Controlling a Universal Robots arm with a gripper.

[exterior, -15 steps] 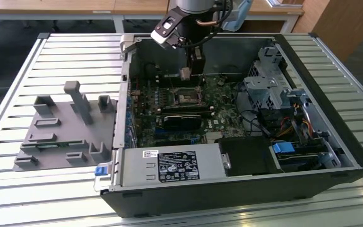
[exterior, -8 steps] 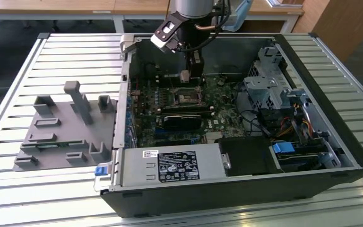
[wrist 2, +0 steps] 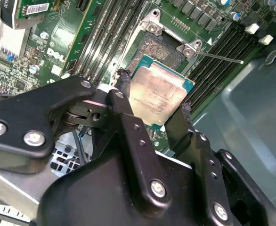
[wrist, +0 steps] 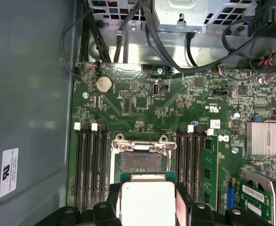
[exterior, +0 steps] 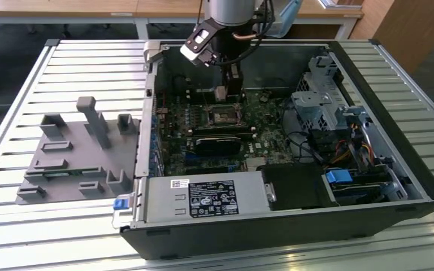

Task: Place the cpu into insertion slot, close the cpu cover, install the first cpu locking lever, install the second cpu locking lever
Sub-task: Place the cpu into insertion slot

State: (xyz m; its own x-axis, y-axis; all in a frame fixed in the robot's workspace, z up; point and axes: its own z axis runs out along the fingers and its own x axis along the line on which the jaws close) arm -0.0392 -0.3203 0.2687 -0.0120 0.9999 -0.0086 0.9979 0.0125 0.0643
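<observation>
Little legible enough to copy out. Large dark label with fine print on the power-supply box. Pale sticker on the grey case wall. Barcode strip on a green card. White logo printed on the circuit board. Faint marks on the cpu top.

Place: probably a robotics lab or test workshop.
Bench: slatted metal table carrying an open computer case around the pincer.
Fixture: grey moulded parts holder on the table, well apart from the pincer.
Furniture: wooden desks, well beyond the pincer.
</observation>
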